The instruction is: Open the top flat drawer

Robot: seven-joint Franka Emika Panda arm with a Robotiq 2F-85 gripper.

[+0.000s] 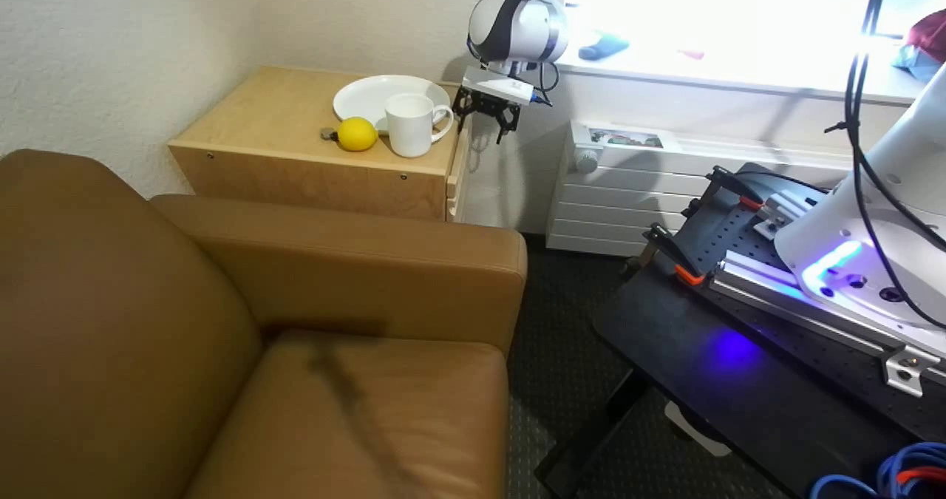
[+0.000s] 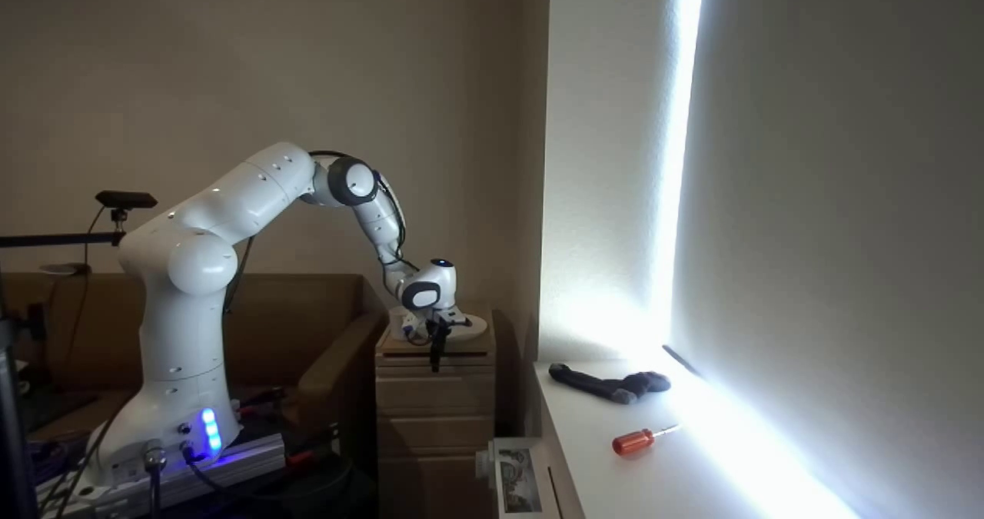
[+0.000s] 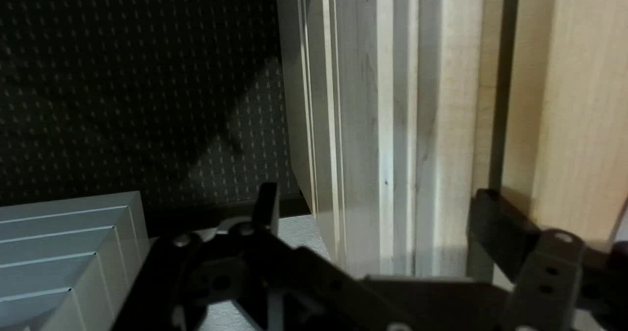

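Top flat drawer [image 3: 458, 100]: one shallow, wide strip of pale, straight-grained wood, directly beneath the top slab [image 1: 259, 114] of one light tan side cabinet [image 1: 318, 185], a narrow dark slot [image 3: 503, 90] between them. At this front hangs one gripper [image 3: 375, 198], its two fingers [image 3: 265, 206] spread well apart; whether either touches wood cannot be told. On the slab: one white plate [image 1: 355, 103], one white mug [image 1: 406, 128], one yellow lemon [image 1: 357, 134]. Nearby: one brown sofa [image 1: 384, 277], one white radiator [image 1: 628, 196].
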